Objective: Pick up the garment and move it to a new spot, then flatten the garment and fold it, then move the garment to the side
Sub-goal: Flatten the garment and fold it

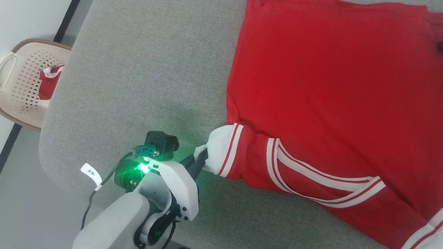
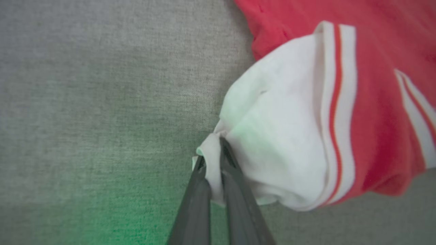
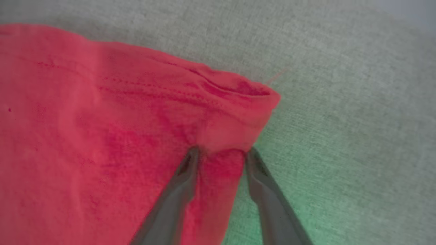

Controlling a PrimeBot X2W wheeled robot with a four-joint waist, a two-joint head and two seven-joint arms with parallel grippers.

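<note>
The left gripper [image 2: 213, 161] is pinching a fold of the white sleeve [image 2: 282, 136], with its 2 dark fingers pressing tight together on the cloth. The right gripper [image 3: 221, 151] is standing partly open, its 2 fingers touching either side of a bunched red hem corner [image 3: 235, 112]. A white tag [image 1: 90, 172] beside the left gripper's wrist is reading "2米". The garment [image 1: 328, 86], red with red-and-white striped trim, is lying spread on a gray fabric surface [image 1: 138, 69], stretching away to the right of the left gripper.
</note>
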